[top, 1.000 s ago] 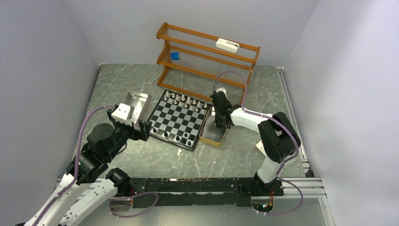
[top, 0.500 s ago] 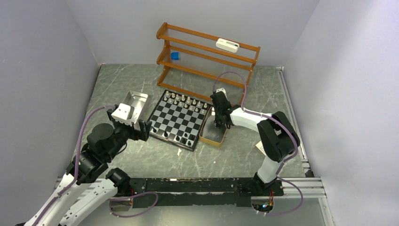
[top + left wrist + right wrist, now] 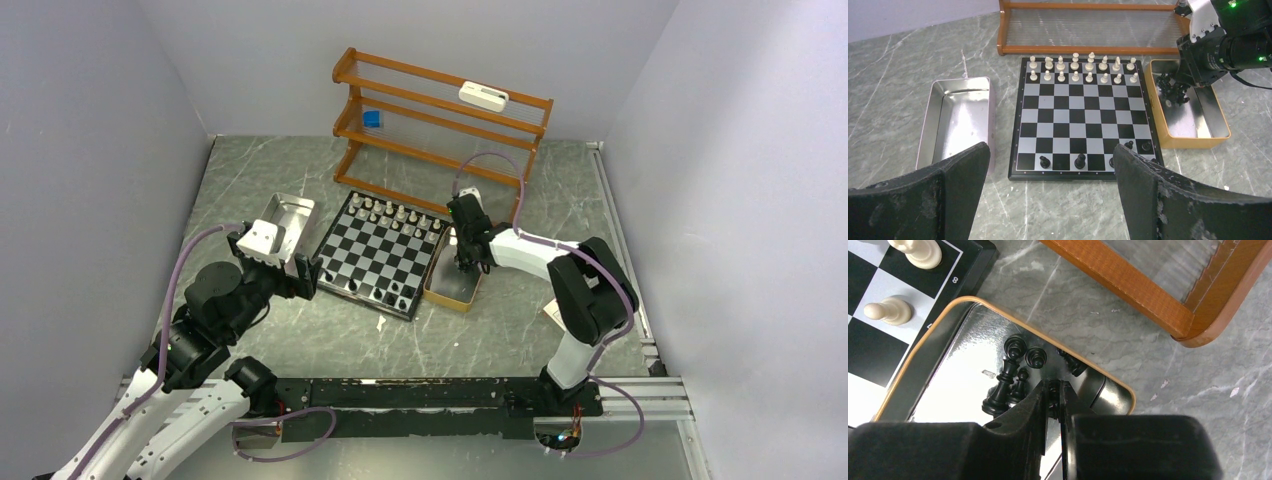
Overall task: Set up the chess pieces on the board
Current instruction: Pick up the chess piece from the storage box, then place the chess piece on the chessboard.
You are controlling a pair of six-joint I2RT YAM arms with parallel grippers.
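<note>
The board [image 3: 380, 255] lies mid-table. White chess pieces [image 3: 1083, 70] fill its two far rows, and several black ones [image 3: 1080, 161] stand along its near edge. More black pieces [image 3: 1013, 375] lie heaped in the tan box [image 3: 953, 385] right of the board. My right gripper [image 3: 1054, 390] is down in that box [image 3: 452, 290], shut on a small black piece pinched at its tips. My left gripper [image 3: 1050, 147] hangs open over the table by the board's left near corner, holding nothing.
A shiny metal tray [image 3: 955, 120] sits left of the board. A wooden shelf rack [image 3: 440, 120] stands behind the board and box. One black piece [image 3: 381, 322] stands on the board's near corner.
The right gripper's jaws have closed in the box. Neither arm has visibly shifted.
</note>
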